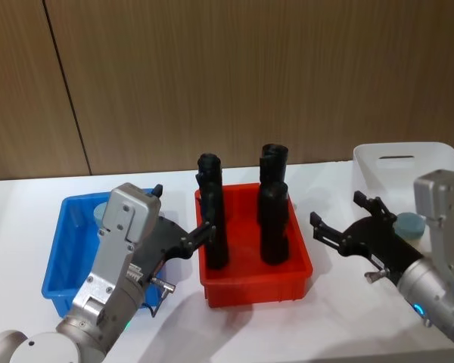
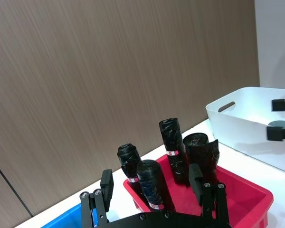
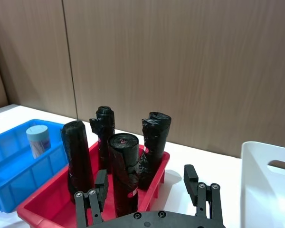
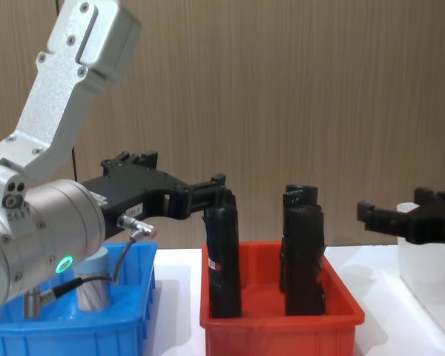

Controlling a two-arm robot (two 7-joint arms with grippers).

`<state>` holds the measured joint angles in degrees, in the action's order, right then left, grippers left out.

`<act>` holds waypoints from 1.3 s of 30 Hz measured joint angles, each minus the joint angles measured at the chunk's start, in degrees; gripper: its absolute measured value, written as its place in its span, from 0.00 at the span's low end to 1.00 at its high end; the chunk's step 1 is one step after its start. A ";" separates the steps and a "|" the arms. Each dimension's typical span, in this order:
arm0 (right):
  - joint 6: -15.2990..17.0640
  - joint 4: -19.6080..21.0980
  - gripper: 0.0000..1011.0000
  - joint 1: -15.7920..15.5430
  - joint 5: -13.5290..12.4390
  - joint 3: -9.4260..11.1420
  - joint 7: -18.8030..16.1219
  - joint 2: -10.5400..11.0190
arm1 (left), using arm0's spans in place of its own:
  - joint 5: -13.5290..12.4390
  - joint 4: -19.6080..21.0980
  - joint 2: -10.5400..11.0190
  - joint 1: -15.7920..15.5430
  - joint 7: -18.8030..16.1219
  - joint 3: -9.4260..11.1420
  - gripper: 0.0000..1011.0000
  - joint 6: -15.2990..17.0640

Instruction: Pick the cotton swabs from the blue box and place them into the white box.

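Black and spread wide, the jaws of the left gripper (image 1: 183, 212) hold nothing. They point sideways at the red bin (image 1: 257, 291), one fingertip close up to the nearest of the black rolls (image 1: 210, 181) standing in it; I can't tell whether it touches.

Back behind those jaws, down under the wrist, sits the blue box (image 1: 60, 257). Inside it one tub of cotton swabs (image 3: 38, 140) stands upright, lid up, its long axis rising straight from the bench (image 1: 15, 197). So the thing to fetch lies rearward and below the left jaws, not ahead of them. I reckon the arm has to draw back and tip down over the box before it can come at the tub from above.

The left arm is by far the nearer, since the whole red bin stands between the tub and the right gripper (image 1: 339, 210). That one's jaws are parted too and empty, hovering off the far side of the red bin, with the white box (image 1: 408, 155) just behind them. A second tub (image 1: 410, 224) with the same pale lid sits inside that box already.
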<state>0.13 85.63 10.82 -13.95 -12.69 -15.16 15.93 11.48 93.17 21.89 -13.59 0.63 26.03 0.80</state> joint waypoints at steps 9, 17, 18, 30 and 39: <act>-1.26 -9.53 0.99 6.61 1.38 -0.13 -6.04 -1.77 | 0.00 0.00 0.00 0.00 0.00 0.00 0.99 0.00; -2.35 -17.42 0.99 11.84 1.82 -0.27 -10.58 -3.19 | 0.00 0.00 0.00 0.00 0.00 0.00 0.99 0.00; -2.44 -18.10 0.99 12.27 1.86 -0.29 -10.95 -3.30 | 0.00 0.00 0.00 0.00 0.00 0.00 0.99 0.00; -4.21 -27.52 0.99 18.18 1.76 -0.72 -16.97 -4.93 | 0.00 0.00 0.00 0.00 0.00 0.00 0.99 0.00; -5.44 -32.87 0.99 21.47 1.11 -1.08 -19.96 -5.99 | 0.00 0.00 0.00 0.00 -0.01 0.00 0.99 0.00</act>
<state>-5.30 52.76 32.29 -12.84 -13.77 -35.11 9.94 11.49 93.17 21.89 -13.59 0.62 26.03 0.79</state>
